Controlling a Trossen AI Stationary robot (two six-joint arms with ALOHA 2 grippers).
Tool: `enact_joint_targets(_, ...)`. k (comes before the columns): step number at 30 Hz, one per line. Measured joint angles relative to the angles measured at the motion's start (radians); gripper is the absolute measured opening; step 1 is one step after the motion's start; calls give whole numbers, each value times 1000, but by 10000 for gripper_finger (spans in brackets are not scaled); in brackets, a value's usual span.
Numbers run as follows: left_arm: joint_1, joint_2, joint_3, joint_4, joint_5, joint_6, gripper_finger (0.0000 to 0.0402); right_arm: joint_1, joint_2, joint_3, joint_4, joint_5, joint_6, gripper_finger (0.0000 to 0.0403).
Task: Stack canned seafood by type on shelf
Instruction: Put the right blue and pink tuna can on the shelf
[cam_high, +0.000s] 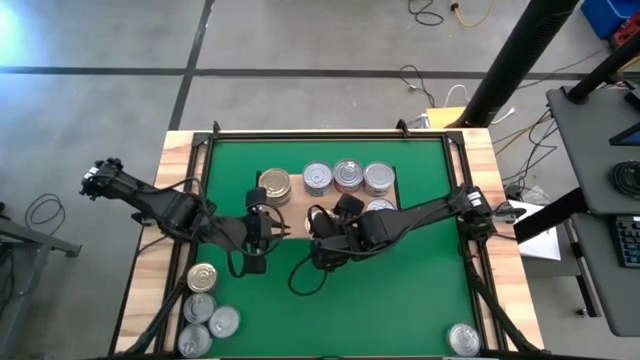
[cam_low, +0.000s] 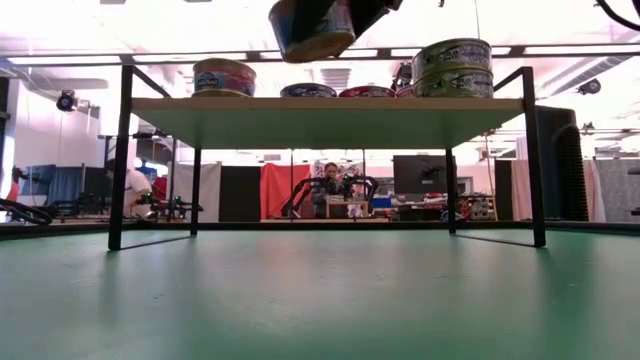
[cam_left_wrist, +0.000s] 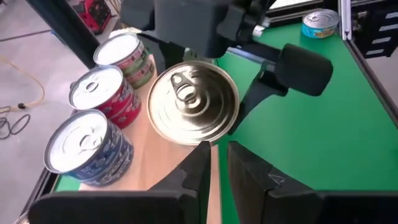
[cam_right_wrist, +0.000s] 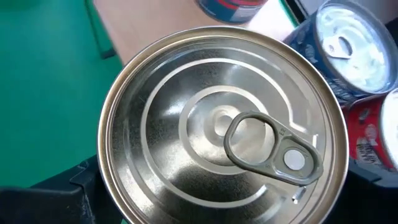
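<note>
Green mat (cam_high: 400, 290) below me, my right gripper (cam_high: 322, 243) holds a gold-lidded tin (cam_right_wrist: 224, 130) in wide jaws above the shelf (cam_low: 320, 118) front, my left gripper (cam_high: 257, 228) closed empty beside it; released off-centre, I judge it could tip off the edge before the stacked tins (cam_high: 347, 177) behind.

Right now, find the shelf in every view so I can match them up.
High: shelf mid-mat, under both arms.
Low: board on black legs across the upper half, below the lifted tin.
Left wrist: wood strip under the tins.
Right wrist: tan patch behind the tin.
Shared landmark: green mat around it.
</note>
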Motion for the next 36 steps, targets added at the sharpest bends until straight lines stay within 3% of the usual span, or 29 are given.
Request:
enact_joint_targets(13, 79, 91, -57, 105, 15, 19, 38, -42, -11, -141, 190, -59, -79, 364)
enact_joint_targets(21, 118, 138, -47, 129, 37, 65, 38, -46, -9, -218, 296, -57, -44, 392)
enact_joint_targets(36, 126, 70, -57, 265, 65, 123, 38, -50, -17, -234, 315, -33, 26, 399)
